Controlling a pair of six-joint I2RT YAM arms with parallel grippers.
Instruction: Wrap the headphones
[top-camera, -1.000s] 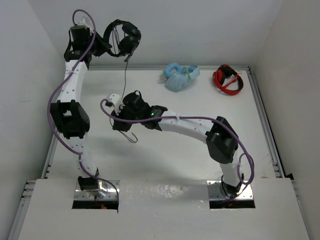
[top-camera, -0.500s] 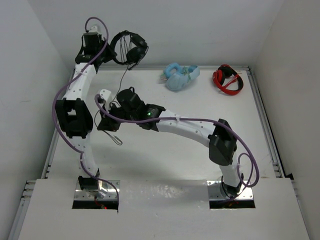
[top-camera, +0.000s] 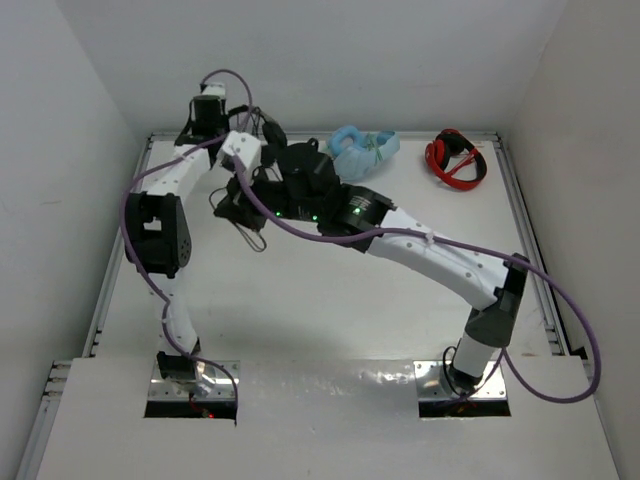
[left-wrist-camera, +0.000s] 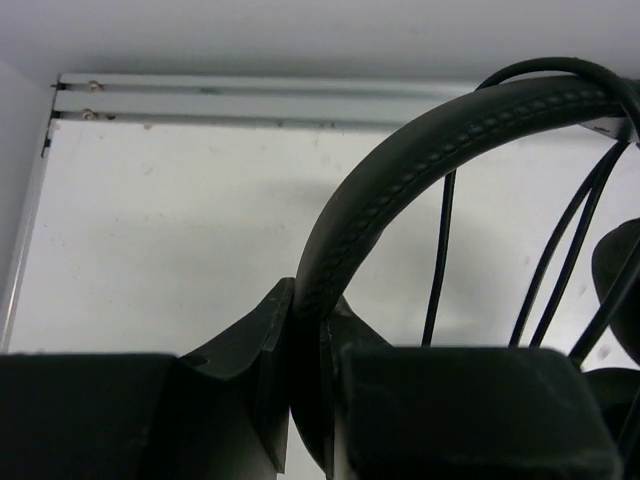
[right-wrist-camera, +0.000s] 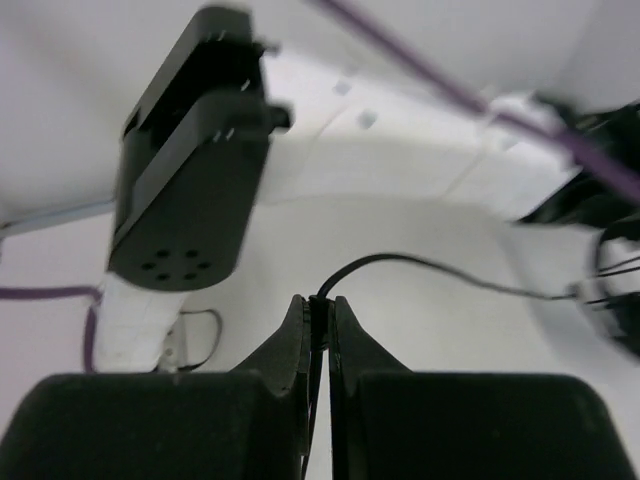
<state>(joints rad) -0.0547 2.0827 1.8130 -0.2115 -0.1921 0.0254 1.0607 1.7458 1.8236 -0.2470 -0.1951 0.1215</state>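
The black over-ear headphones (left-wrist-camera: 400, 190), with a stitched padded headband, are held up off the white worktop (top-camera: 330, 300) near its far-left corner. In the overhead view they are largely hidden behind the two wrists. The headband is pinched between the nearly shut jaws of the left end effector (left-wrist-camera: 305, 325). Several strands of the thin black cable (right-wrist-camera: 420, 265) are seen hanging across the arch of the headband. One strand is clamped at the very tips of the right end effector (right-wrist-camera: 318, 320), whose jaws are drawn almost together on it.

Several failures can be foreseen. The cable is gripped only at the tips, so it could be pulled free if it were drawn taut. If too much tension were applied, the headband could be twisted or dragged out of the left jaws, since only a narrow curved section is held. If too little were applied, the strands already laid could slide off the arch and the wrap would be undone.

The two wrists are set very close together, so a further pass could end in contact between them. The strand could also be caught on the purple harness cable (right-wrist-camera: 455, 97) running past. The light-blue headphones (top-camera: 362, 152) lie near the right forearm and could be swept aside by it. The red-and-black headphones (top-camera: 455, 158) lie well apart from it.
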